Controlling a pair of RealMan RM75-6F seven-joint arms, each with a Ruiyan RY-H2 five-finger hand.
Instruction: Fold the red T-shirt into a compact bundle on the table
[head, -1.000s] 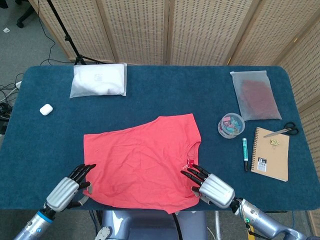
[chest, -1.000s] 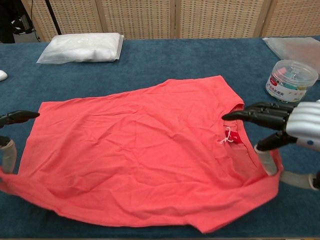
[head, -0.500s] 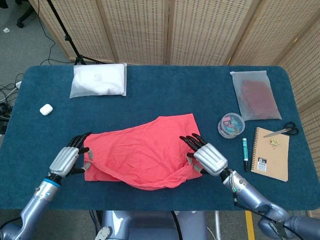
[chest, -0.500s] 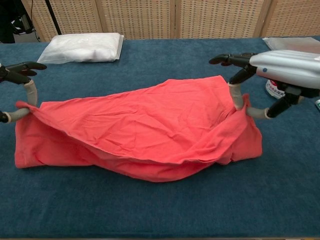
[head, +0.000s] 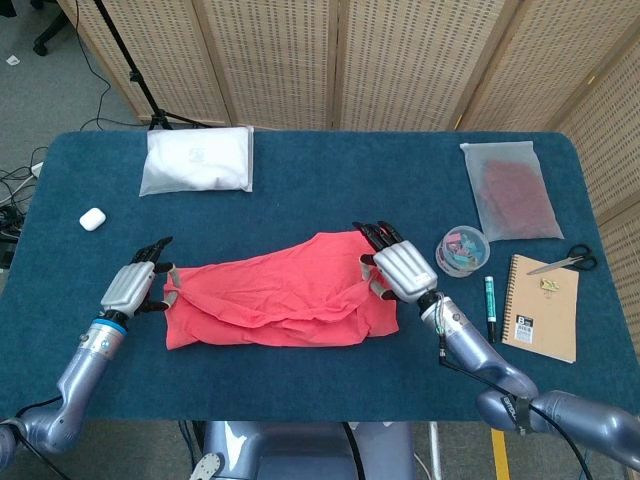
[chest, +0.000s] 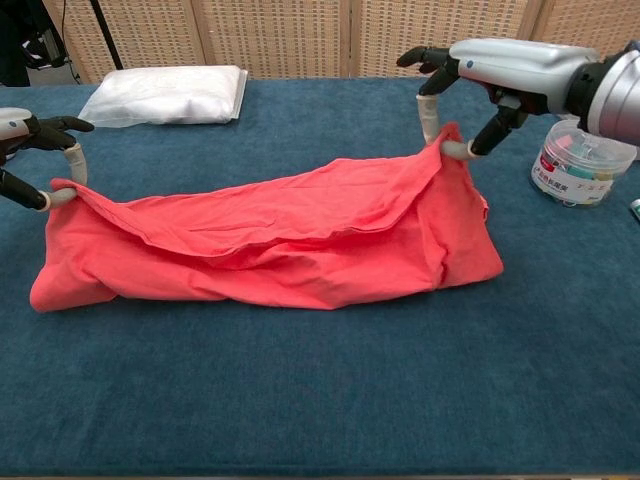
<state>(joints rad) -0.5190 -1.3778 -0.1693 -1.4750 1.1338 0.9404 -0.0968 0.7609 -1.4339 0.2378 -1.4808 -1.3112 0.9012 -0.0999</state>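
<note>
Red T-shirt (head: 285, 300), soft crumpled cloth, long folded band, pinched at both ends

White pouch (head: 197, 160), earbud case (head: 92, 219), clip tub (head: 461, 250), notebook (head: 541, 308), scissors (head: 563, 264).

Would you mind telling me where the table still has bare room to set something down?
Free: the near strip in front of the red T-shirt, and between the white pillow pack and frosted pouch. Crowded: right side, around the clip tub, marker and notebook.
</note>
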